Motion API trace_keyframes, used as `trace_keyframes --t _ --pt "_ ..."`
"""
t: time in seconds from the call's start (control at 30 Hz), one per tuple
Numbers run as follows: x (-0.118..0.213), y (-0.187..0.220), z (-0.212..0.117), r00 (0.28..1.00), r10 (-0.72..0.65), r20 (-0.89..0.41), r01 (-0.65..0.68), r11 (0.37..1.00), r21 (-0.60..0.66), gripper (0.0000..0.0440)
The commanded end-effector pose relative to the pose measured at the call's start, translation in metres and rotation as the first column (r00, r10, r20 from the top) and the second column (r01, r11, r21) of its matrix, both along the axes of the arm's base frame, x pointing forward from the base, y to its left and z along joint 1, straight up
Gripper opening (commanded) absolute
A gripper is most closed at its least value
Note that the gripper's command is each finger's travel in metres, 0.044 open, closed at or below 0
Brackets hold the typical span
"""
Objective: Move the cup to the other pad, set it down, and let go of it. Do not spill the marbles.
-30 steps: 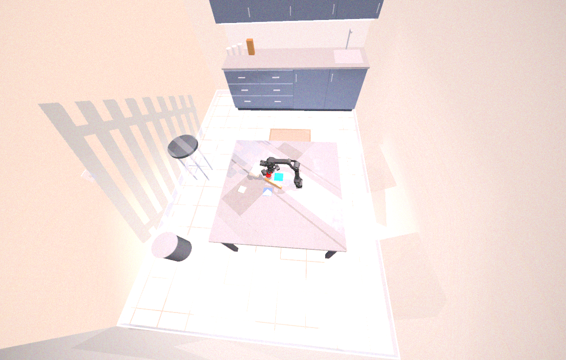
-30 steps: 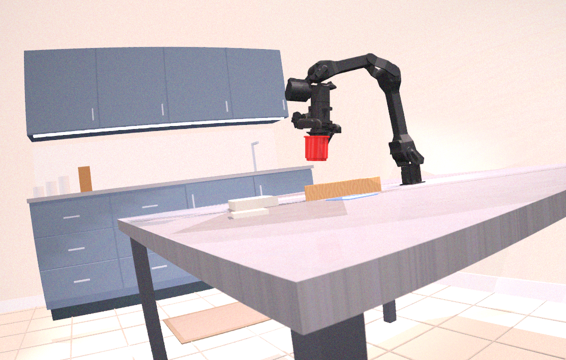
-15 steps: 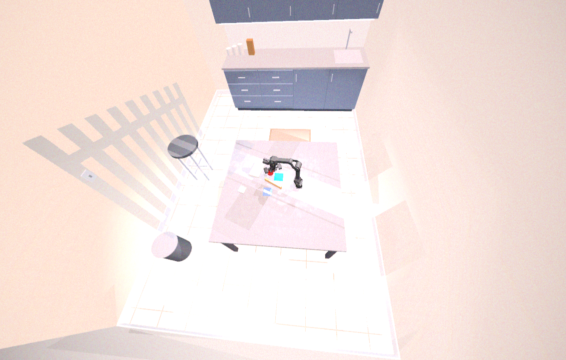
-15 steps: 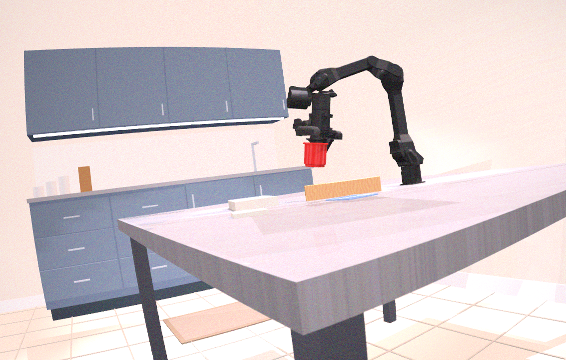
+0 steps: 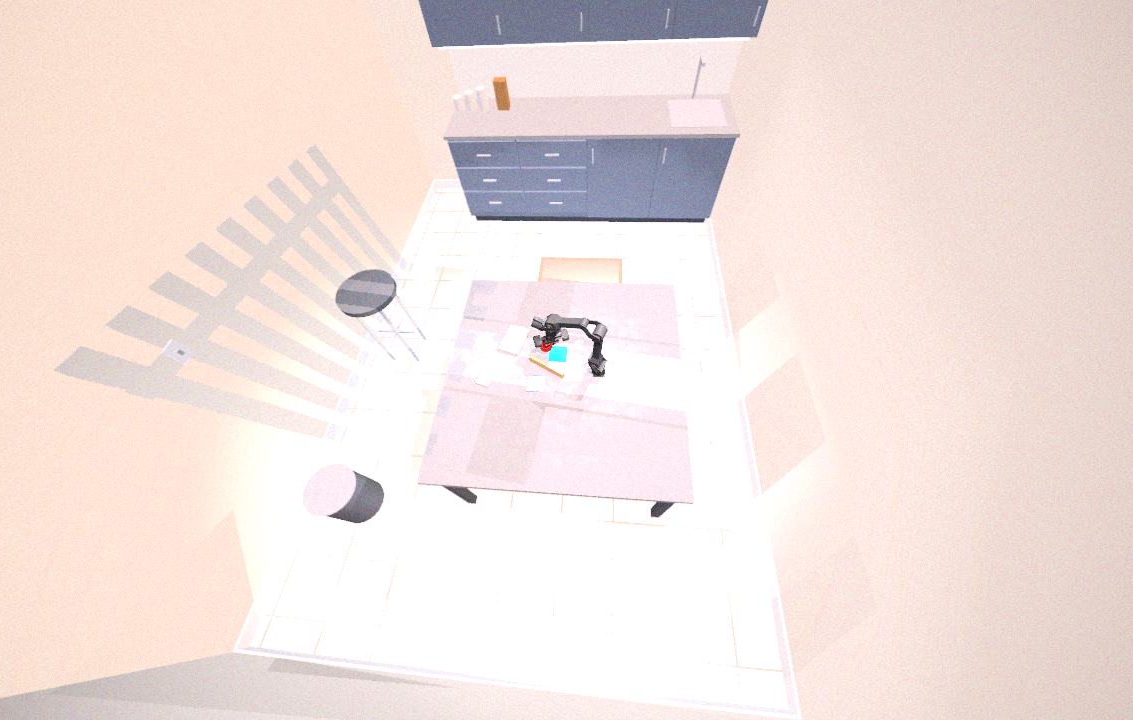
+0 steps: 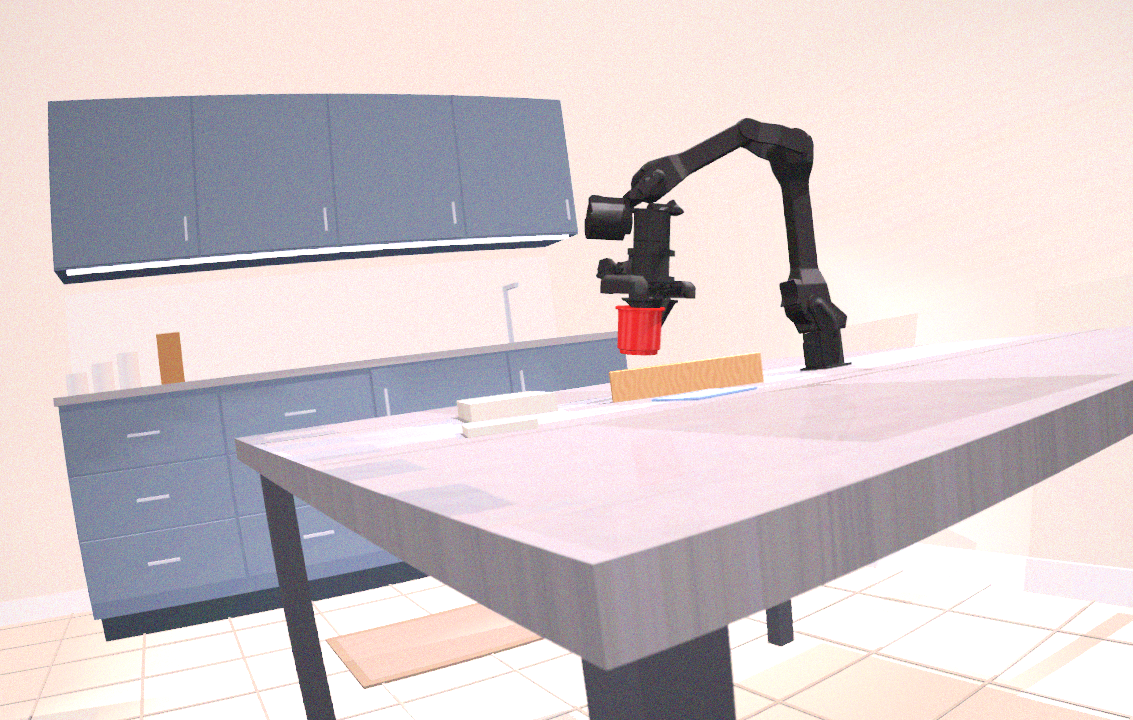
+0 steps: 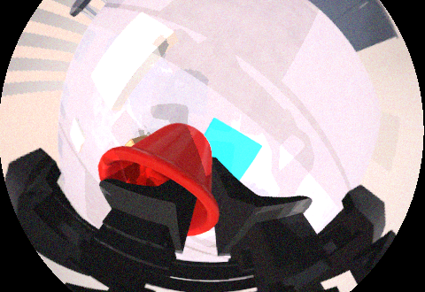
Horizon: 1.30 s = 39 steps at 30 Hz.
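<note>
A red cup [image 5: 545,346] [image 6: 639,331] [image 7: 186,148] hangs upright in the air above the table [image 6: 606,483]. My gripper [image 6: 655,307] [image 7: 207,159] is shut on the cup's wall near the rim, one finger inside and one outside. Marbles cannot be told apart in the dark red inside of the cup. A cyan pad [image 5: 557,354] [image 7: 232,148] lies on the table beside the cup in the wrist view. The other pad [image 5: 535,384] [image 6: 704,394] looks blue-edged in the exterior view and washed out pale in the top view; the wrist view does not show it.
A wooden bar [image 5: 546,367] [image 6: 686,377] [image 7: 135,142] stands between the two pads, partly behind the cup in the wrist view. A large cream block [image 5: 514,339] [image 6: 506,407] [image 7: 128,57] and a small pale block [image 5: 483,380] [image 6: 498,428] [image 7: 76,134] lie farther from the arm's base.
</note>
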<state>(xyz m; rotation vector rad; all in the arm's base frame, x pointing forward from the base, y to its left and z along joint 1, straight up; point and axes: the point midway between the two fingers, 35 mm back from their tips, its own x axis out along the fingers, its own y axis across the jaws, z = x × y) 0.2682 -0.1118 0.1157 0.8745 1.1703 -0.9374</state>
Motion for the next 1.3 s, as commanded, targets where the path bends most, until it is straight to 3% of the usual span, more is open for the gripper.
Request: trace_keyframes --t 0.0,0.63,0.77,0.9,1.27 --pt "-0.008 -0.001 -0.011 1.000 -0.006 -0.010 0.006 1.000 -0.003 0.0000" --pt "-0.048 0.004 -0.056 0.997 -0.052 -0.054 0.052 0.999 0.007 0.0017" --pt "-0.050 0.001 -0.058 0.997 -0.065 -0.035 0.065 0.998 0.000 0.0058" --pt "-0.045 -0.004 -0.053 0.997 -0.079 0.018 0.079 0.997 -0.009 0.0152" --pt "-0.049 -0.004 -0.041 0.992 -0.075 0.105 0.076 0.997 -0.011 0.0184"
